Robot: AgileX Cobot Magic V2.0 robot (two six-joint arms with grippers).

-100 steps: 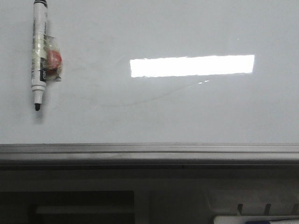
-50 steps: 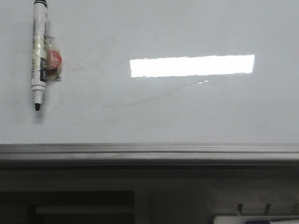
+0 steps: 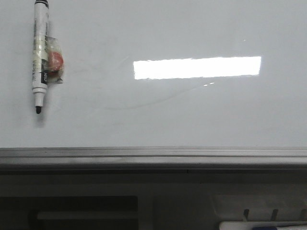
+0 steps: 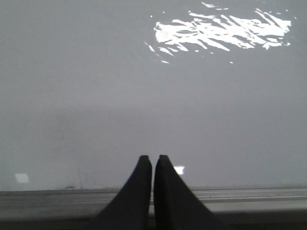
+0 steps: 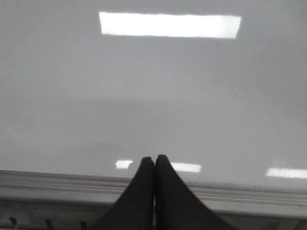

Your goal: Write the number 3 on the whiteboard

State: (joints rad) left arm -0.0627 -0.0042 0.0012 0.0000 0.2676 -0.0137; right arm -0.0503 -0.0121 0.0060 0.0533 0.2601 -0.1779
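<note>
At about ten o'clock on the whiteboard (image 3: 192, 110) a marker pen (image 3: 40, 52) lies tip downward, a small red-and-clear tag (image 3: 54, 62) stuck to its barrel. It looks light, stiff and smooth, likely slippery; the mid-barrel just above the tag seems the best place to grip. No number 3 is drawn yet, only a faint grey smear (image 3: 153, 101) toward centre. The left gripper (image 4: 152, 160) and right gripper (image 5: 154, 159) are both pressed closed, holding nothing.

Matte black, smoothly curved tapering fingers (image 4: 144, 191) on left gripper (image 4: 153, 160) and right gripper (image 5: 154, 159)
</note>
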